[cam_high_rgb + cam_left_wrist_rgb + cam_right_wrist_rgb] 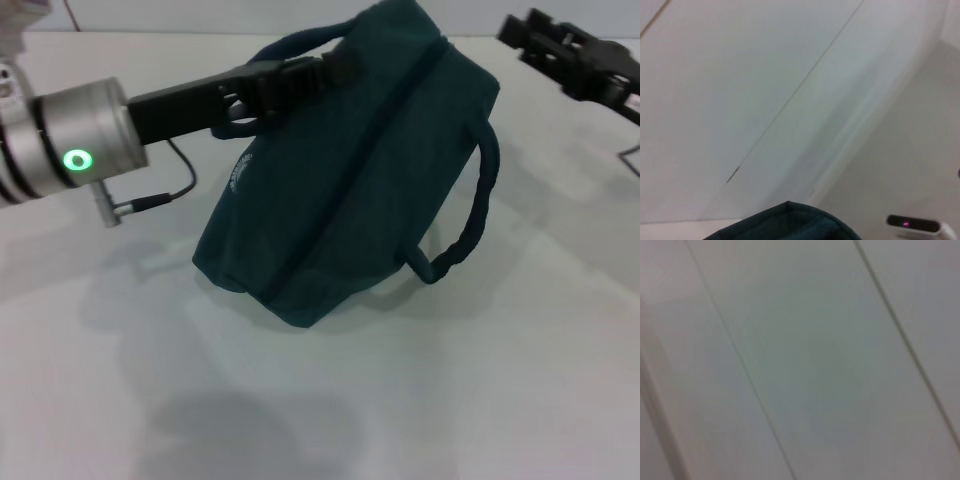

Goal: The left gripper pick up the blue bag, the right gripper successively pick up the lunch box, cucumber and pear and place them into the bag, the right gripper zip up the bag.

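The blue bag (350, 190) hangs tilted above the white table (520, 400), its top seam closed, its small white logo facing me and one rolled handle (470, 215) dangling on the right. My left gripper (325, 68) reaches in from the left and is shut on the bag's cloth, beside the other handle. A corner of the bag (790, 222) also shows in the left wrist view. My right gripper (545, 40) hovers at the far right, apart from the bag. The lunch box, cucumber and pear are out of view.
A thin black cable (160, 195) loops below the left wrist. The bag's shadow falls on the table under it. A white device with a pink light (915, 223) sits low in the left wrist view. The right wrist view shows only pale panels.
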You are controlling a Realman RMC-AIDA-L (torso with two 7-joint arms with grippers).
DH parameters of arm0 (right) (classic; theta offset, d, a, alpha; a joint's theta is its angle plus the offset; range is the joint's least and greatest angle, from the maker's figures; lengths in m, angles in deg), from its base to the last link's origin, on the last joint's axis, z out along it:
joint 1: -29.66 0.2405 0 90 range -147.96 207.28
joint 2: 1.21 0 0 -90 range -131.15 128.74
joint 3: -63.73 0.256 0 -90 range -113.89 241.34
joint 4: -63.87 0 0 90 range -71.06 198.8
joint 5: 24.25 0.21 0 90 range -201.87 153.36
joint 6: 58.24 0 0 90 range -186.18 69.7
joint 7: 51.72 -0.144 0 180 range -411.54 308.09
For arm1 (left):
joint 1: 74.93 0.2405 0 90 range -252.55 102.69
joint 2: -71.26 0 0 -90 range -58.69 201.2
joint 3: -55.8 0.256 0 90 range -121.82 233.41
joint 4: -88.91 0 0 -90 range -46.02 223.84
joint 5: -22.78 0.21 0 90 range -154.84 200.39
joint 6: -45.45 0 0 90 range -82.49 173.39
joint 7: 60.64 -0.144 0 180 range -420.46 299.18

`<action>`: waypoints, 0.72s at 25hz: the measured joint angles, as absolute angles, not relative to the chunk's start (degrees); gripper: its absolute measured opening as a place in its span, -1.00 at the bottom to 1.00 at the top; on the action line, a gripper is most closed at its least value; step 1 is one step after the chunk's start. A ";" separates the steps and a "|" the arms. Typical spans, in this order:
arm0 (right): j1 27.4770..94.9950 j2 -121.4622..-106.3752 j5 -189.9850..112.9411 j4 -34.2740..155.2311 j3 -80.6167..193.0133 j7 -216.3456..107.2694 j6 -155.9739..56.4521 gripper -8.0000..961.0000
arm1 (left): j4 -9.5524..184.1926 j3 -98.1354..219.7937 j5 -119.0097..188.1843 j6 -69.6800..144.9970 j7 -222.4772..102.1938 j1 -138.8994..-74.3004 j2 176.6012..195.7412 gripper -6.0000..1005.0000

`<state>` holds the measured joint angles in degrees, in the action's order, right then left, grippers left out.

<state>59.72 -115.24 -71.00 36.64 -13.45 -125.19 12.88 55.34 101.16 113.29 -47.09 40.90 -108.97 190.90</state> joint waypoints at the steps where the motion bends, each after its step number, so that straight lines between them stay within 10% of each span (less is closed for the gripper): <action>1: 59.14 -114.94 -71.00 36.58 -13.09 -125.29 13.19 -0.38 | 55.70 101.96 113.28 -45.82 40.88 -109.33 190.92 -0.88; 4: 57.18 -114.09 -71.01 36.70 -11.21 -125.80 15.03 -0.28 | 57.75 103.73 113.13 -43.48 40.41 -110.96 190.99 -0.88; 6: 56.25 -113.87 -71.14 36.87 -9.93 -125.85 15.87 0.21 | 60.17 103.94 112.67 -42.98 38.85 -112.10 191.06 -0.88; 18: 53.61 -113.07 -71.10 37.01 -8.62 -125.63 18.52 0.41 | 68.15 104.24 111.49 -35.12 32.01 -113.91 191.23 -0.88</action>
